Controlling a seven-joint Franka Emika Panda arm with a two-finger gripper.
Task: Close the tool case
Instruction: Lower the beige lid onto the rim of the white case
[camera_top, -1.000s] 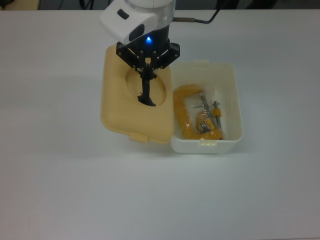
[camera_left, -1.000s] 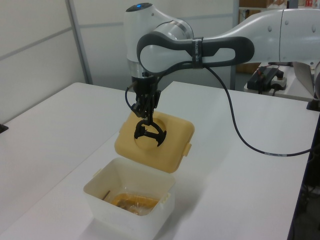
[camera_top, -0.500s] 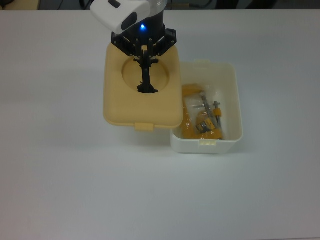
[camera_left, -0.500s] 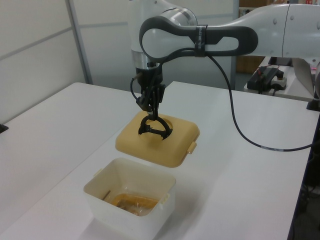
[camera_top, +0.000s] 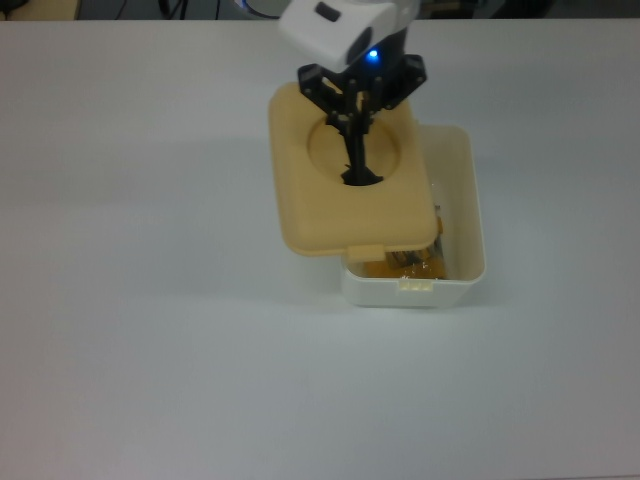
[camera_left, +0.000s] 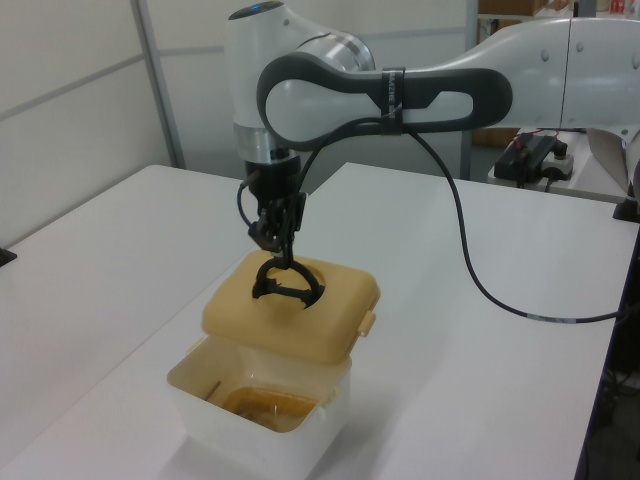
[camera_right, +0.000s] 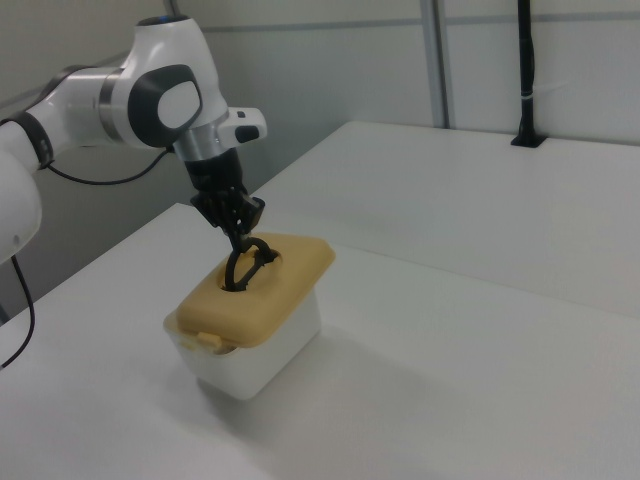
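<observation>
Broadly, the white tabletop (camera_top: 150, 330) carried only the tool case, and my arm (camera_left: 400, 90) reached in over it from the right side of the left view. The white tub (camera_top: 465, 255) sat on the tabletop with its mouth open to the top view's right, where a strip of its inside and a bit of the yellow clamp (camera_top: 410, 265) in clear wrap showed. I had the tan lid (camera_top: 320, 215) hanging over the tub, offset toward the top view's left, so that it covered most of the opening but overhung the tub's left wall. In the left view the lid looked roughly level and just above the rim, though I could not tell from these angles whether any edge was touching.

I judged the step in hand to be the carry-over: lid lifted, being brought into line, not yet seated. The gripper (camera_top: 352, 128) had its jaws clamped on the black handle (camera_top: 358, 170) standing up out of the lid's round recess.

For the next move I reckoned I needed to shift the lid toward the top view's right until its edges squared with the rim and its front tab (camera_top: 365, 252) sat over the tub's latch tab (camera_top: 415, 285), then lower it straight down and press.
</observation>
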